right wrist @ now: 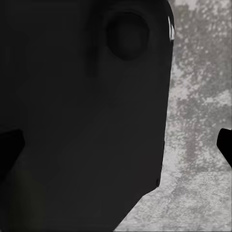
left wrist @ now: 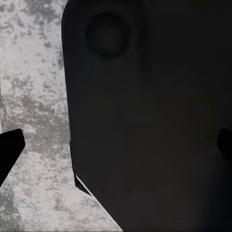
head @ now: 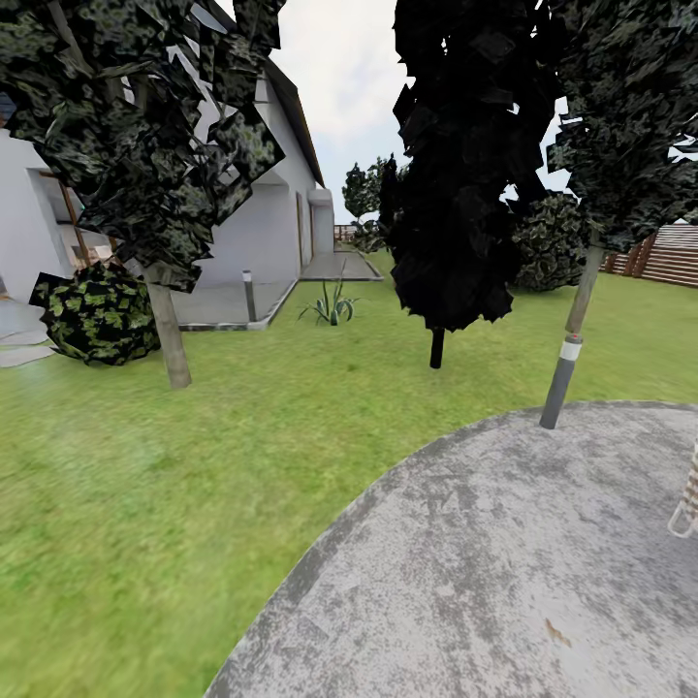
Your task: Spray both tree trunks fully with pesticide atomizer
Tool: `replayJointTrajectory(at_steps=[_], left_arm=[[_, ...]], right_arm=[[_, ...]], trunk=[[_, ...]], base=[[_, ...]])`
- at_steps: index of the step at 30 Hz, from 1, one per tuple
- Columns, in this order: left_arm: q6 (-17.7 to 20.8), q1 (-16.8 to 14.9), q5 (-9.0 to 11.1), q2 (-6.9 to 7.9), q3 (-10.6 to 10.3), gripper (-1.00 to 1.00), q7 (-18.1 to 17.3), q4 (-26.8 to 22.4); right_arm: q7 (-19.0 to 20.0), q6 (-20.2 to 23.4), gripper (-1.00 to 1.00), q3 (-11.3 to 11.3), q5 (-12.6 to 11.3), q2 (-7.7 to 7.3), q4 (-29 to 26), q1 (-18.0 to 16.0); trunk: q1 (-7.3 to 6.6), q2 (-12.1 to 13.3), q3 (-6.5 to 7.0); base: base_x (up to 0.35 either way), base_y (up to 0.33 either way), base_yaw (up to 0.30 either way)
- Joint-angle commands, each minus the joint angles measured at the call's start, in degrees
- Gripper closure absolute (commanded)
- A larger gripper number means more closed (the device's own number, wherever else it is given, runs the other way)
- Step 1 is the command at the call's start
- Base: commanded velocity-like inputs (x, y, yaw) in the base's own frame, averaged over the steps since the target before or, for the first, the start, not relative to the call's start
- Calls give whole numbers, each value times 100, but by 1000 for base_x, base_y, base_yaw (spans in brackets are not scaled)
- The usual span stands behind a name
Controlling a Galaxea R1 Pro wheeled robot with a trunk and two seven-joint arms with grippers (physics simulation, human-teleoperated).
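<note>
The pesticide atomizer is out of view. One tree stands on the lawn at the left, with a pale grey-brown trunk under a blocky green crown. At the right a second pale trunk leans up behind a lamp post. In the left wrist view my left gripper is open, its dark fingertips at the picture's edges, with a dark robot panel and the grey paving beyond. My right gripper is open in the same way, with nothing between its fingertips.
A round grey paved patio lies in front of me at the right, with green lawn to the left. A grey-and-white lamp post stands at the patio edge. A near-black cone tree, a round bush, a white house and a slat fence lie farther off.
</note>
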Motion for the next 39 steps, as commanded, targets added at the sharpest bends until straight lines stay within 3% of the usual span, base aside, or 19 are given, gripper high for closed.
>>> replayJointTrajectory(at_steps=[1, 6, 12, 24, 29, 34, 35, 39], left_arm=[[-33, -34, 15, -33, 7, -100, -8, -33], [-194, -200, 13, -124, -77, -100, -64, -196], [-387, -399, 44, -111, -57, -100, -69, -390], [-773, -739, 58, -36, -20, -100, -35, -780], [-934, -787, 54, 25, 129, -100, -29, -942], [-1094, -929, 46, 182, 299, -100, -34, -1105], [-1316, -1019, 41, 200, 641, -100, -32, -1660], [-1307, -1117, 37, 230, 680, -100, -28, -2004]], right_arm=[[18, -33, -100, -12, -9, 33, -33, -34], [18, -194, -100, 60, 47, 194, -197, -199], [-6, -386, -100, 85, 91, 348, -393, -397], [-26, -772, -100, 23, 61, 4, -785, -712], [-26, -932, -100, 18, 60, -145, -946, -714], [-31, -1093, -100, 18, 61, -171, -1108, -719], [-32, -1901, -100, 18, 65, -173, -2507, -722], [-34, -1930, -100, 18, 68, -175, -2959, -728]], trunk=[[0, -1, -3], [0, -1, -3], [0, -1, -3], [0, -1, -3], [0, -1, -3], [0, -1, -3], [0, -1, -3], [0, -1, -3]], base=[[0, 0, 0], [0, 0, 0], [0, 0, 0], [0, 0, 0], [0, 0, 0], [0, 0, 0], [0, 0, 0], [0, 0, 0]])
